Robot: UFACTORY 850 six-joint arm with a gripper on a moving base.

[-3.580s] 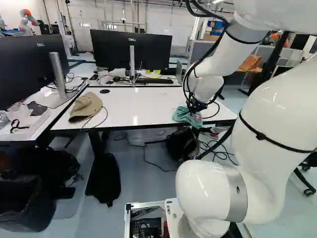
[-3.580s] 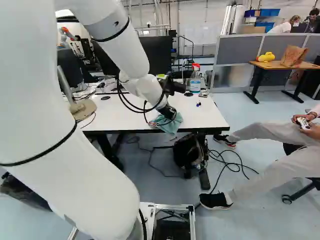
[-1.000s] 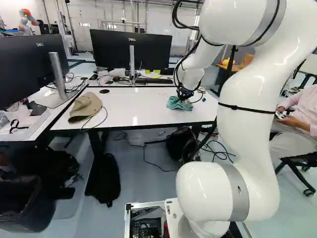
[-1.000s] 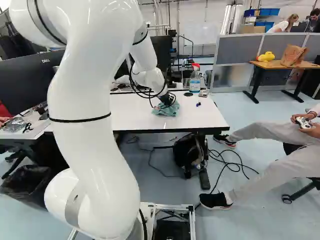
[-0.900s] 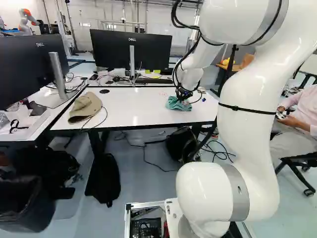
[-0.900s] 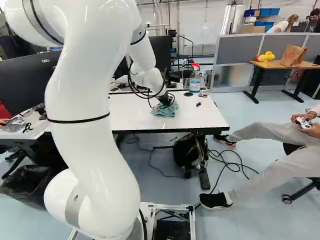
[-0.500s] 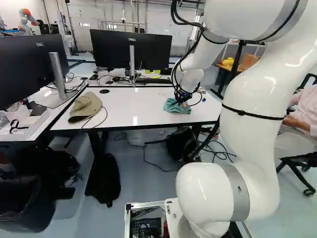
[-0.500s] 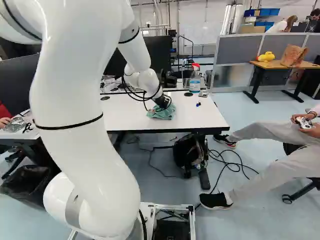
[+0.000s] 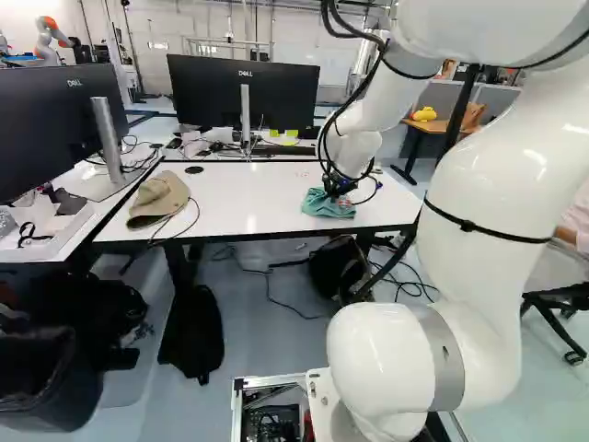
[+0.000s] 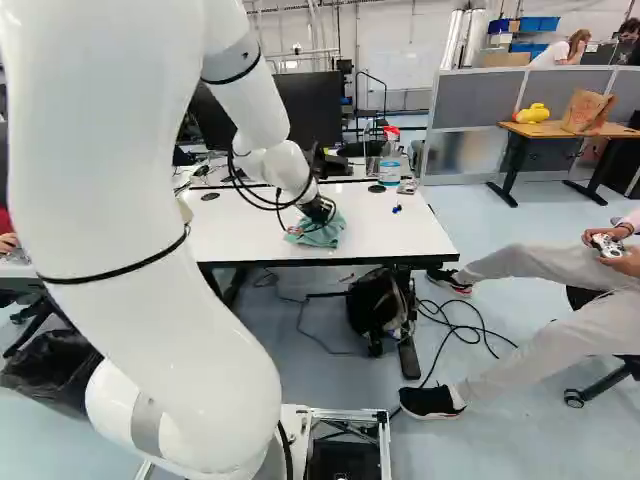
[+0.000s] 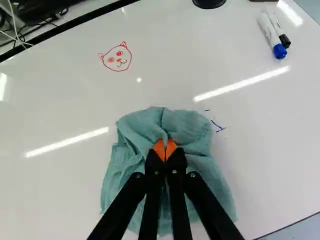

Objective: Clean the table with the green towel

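Arm (image 9: 479,193) bent, tool (image 10: 321,212) closed

2 forward views behind arm (image 9: 479,304), sharing table (image 9: 248,198), close wrist view downward

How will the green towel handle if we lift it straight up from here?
Likely floppy: the green towel lies in soft folds and creases. Probably light too, as the cloth looks thin. Expect its edges to droop, since the end effector pinches only a small part and the rest spreads loose over the table.
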